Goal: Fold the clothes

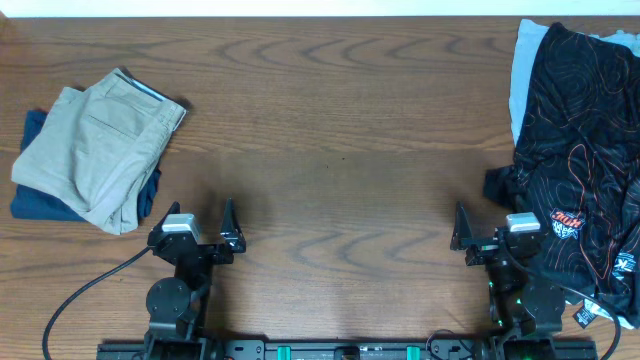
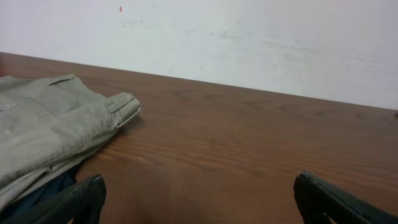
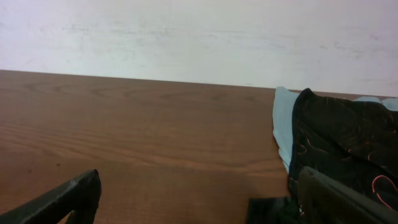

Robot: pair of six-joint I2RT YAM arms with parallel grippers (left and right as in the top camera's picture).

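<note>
The black jersey point(image 1: 585, 150) with thin orange and white contour lines and an orange logo lies crumpled at the table's right edge. It also shows in the right wrist view point(image 3: 342, 140). My right gripper point(image 1: 497, 237) is open and empty, just left of the jersey's lower part; its fingers frame bare wood in the right wrist view point(image 3: 199, 199). My left gripper point(image 1: 197, 230) is open and empty near the front left; it frames bare wood in the left wrist view point(image 2: 199, 199).
A light-blue shirt point(image 1: 522, 70) lies under the jersey at the back right and shows in the right wrist view point(image 3: 283, 124). Folded khaki trousers point(image 1: 95, 150) rest on a dark blue garment point(image 1: 30, 205) at the left, seen in the left wrist view point(image 2: 50, 130).
</note>
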